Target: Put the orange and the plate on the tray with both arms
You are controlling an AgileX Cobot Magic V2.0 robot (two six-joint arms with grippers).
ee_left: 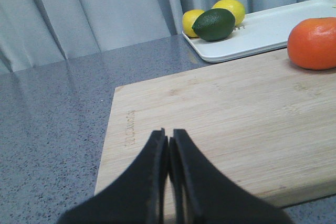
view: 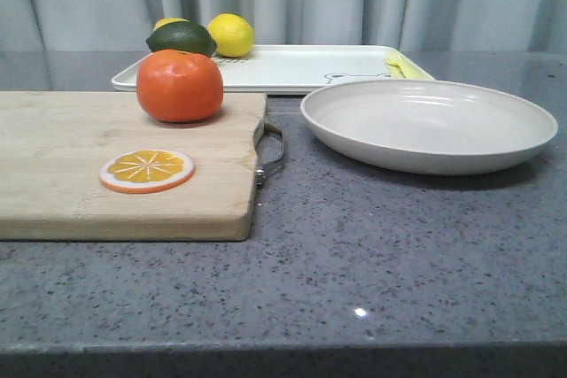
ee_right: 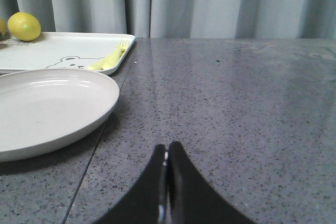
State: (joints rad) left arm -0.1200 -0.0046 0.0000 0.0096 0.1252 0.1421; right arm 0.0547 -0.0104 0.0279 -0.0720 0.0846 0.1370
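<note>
The orange (view: 180, 85) sits on the far part of a wooden cutting board (view: 80, 174); it also shows in the left wrist view (ee_left: 314, 43). The beige plate (view: 429, 123) lies on the grey table to the right, also in the right wrist view (ee_right: 42, 109). The white tray (view: 292, 66) with a bear outline lies behind both, seen too in the wrist views (ee_left: 262, 32) (ee_right: 58, 51). My left gripper (ee_left: 169, 136) is shut and empty over the board's near part. My right gripper (ee_right: 167, 148) is shut and empty over bare table, right of the plate. Neither gripper shows in the front view.
An orange slice disc (view: 147, 170) lies on the board. A lemon (view: 231, 34), a second lemon (ee_left: 191, 21) and a dark green avocado (view: 182, 38) sit at the tray's far left. A yellow fork (ee_right: 111, 59) lies on the tray's right end. Grey curtains hang behind.
</note>
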